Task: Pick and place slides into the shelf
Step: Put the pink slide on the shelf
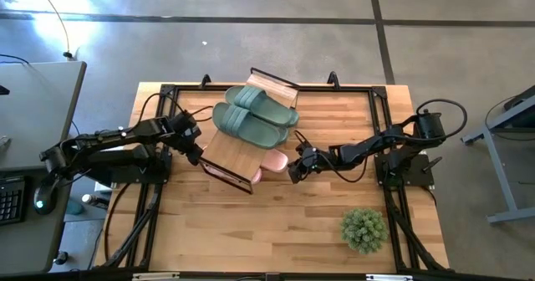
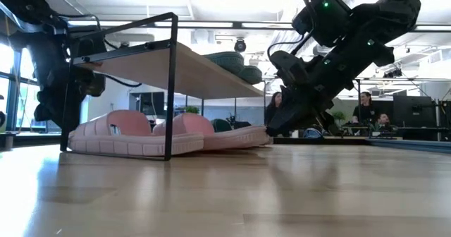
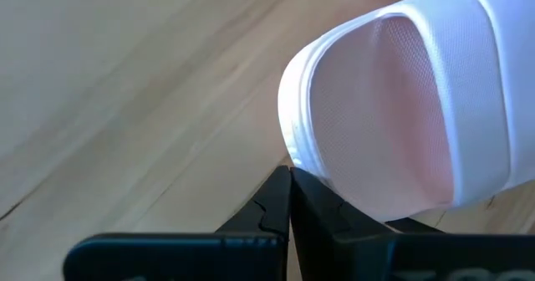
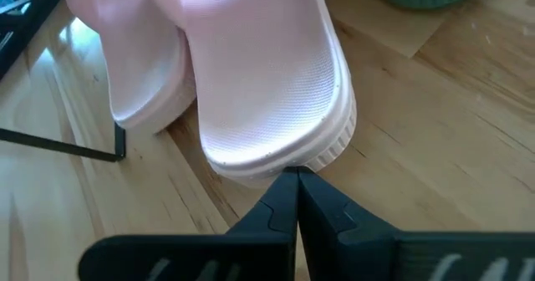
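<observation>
Two closed grippers are nudging the pink slides (image 2: 141,135) deeper under the shelf (image 1: 238,147): right gripper (image 4: 297,181) pressing one heel, left gripper (image 3: 290,181) touching the other end, neither gripping anything. Beyond, green slides (image 1: 255,118) are resting on the plank top.

A small green potted plant (image 1: 364,229) stands on the wooden table (image 1: 334,222), near its right front corner. Left of the table, a grey desk (image 1: 42,105) carries a keyboard (image 1: 10,199). Across the room, people (image 2: 366,110) sit at monitors (image 2: 412,111).
</observation>
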